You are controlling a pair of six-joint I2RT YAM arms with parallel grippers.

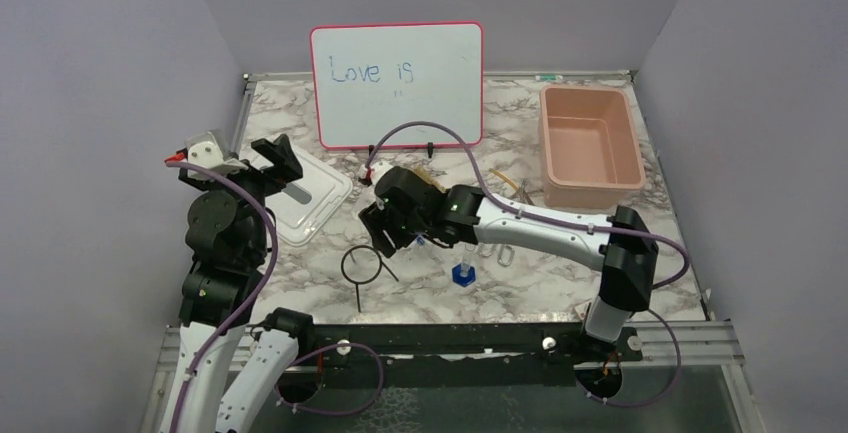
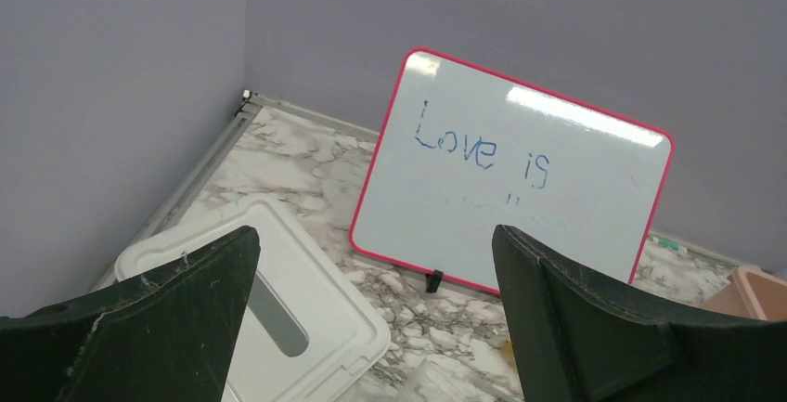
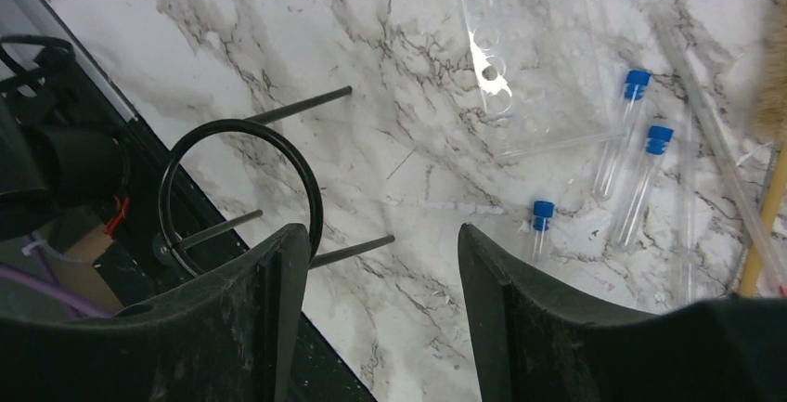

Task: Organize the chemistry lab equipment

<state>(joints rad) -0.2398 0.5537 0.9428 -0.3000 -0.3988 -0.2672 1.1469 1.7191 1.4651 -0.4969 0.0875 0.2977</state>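
Top: bin empty; ring, vial loose mid-table, so we judge nothing sorted yet.
Left wrist: left gripper wide apart, empty, by lid (not ours).
Right wrist: right gripper apart, empty, above ring, tubes beside.

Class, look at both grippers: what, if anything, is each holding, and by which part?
Nothing is held: the left gripper and the right gripper both stand open and empty.

Marble table carries whiteboard, pink bin, white lid, wire ring, blue-capped tubes.
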